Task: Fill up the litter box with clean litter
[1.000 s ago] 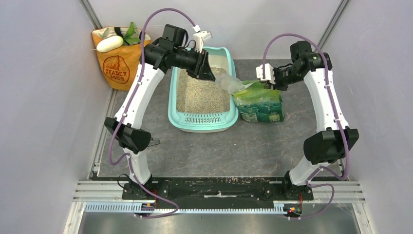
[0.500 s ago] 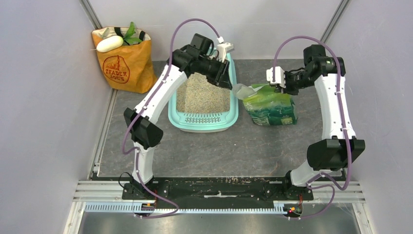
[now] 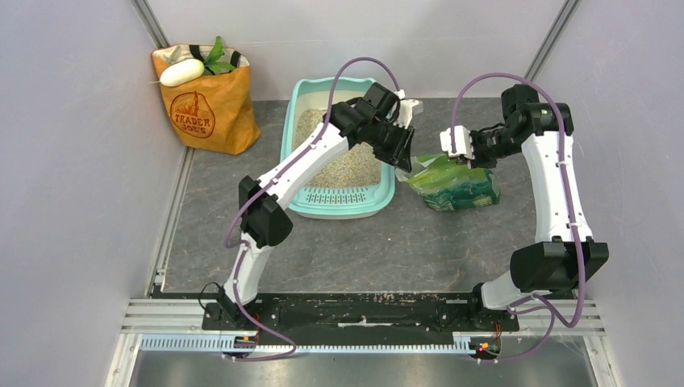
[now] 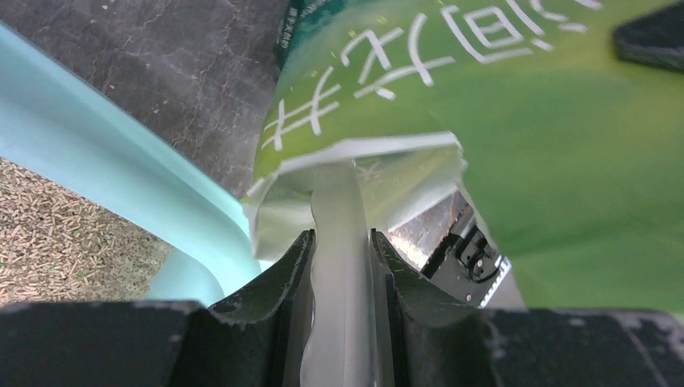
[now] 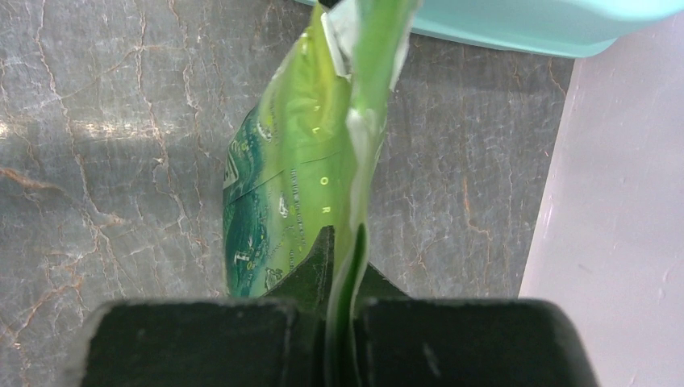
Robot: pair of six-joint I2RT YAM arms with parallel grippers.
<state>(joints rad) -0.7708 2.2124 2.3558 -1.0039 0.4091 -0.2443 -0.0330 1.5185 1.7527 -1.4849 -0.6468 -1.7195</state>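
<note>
Left of centre in the top view, the litter box (image 3: 292,139) sits on the desk (image 3: 347,250) with clean litter (image 3: 359,171) covering its floor. The left hand (image 4: 340,242), over the tray a second ago, has swung right past its rim and stays clamped on the clear scoop handle (image 4: 339,274), now poked into the torn mouth of the green bag (image 3: 458,187). At right, the right hand (image 5: 343,242) pinches the bag's top edge, propping it open. Another scoopful looks likely.
</note>
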